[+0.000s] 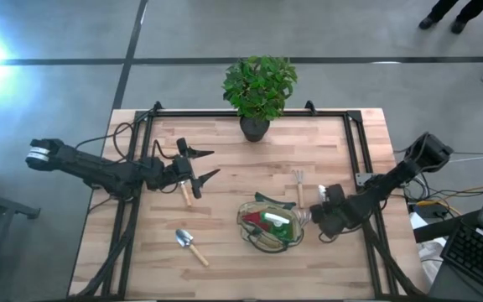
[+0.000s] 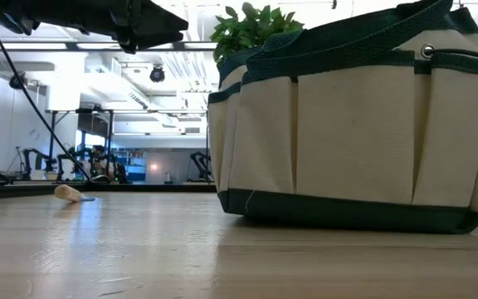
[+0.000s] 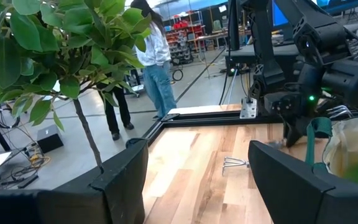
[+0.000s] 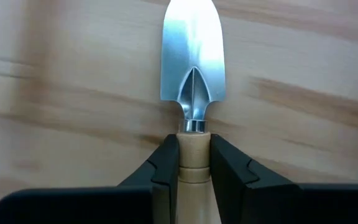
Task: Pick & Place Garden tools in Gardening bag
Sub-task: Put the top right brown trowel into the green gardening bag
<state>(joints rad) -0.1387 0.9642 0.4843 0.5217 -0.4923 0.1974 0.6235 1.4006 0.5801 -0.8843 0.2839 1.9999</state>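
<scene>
The gardening bag (image 1: 269, 223) stands at the table's near middle, with a green spray bottle (image 1: 280, 226) and a red piece (image 1: 262, 220) inside it. Just right of it, my right gripper (image 1: 319, 220) points steeply down, shut on a silver-bladed trowel (image 4: 191, 56). A small fork (image 1: 298, 179) lies beyond the bag. A second trowel (image 1: 191, 246) lies near the front left. My left gripper (image 1: 204, 165) hovers open and level over the table's left half. Below it lies a wooden-handled tool (image 1: 185, 191). My right gripper pinches the trowel's wooden handle (image 4: 193, 146) just behind the metal neck, one finger (image 4: 165, 163) on each side. The fingers come from above, slanting steeply down. The blade points away from the gripper over the table top. Whether it rests there, I cannot tell.
A leafy plant in a dark pot (image 1: 258, 91) stands at the table's far edge. A black frame rail (image 1: 355, 151) runs along the far and right sides. People stand on the floor beyond the table (image 3: 153, 62).
</scene>
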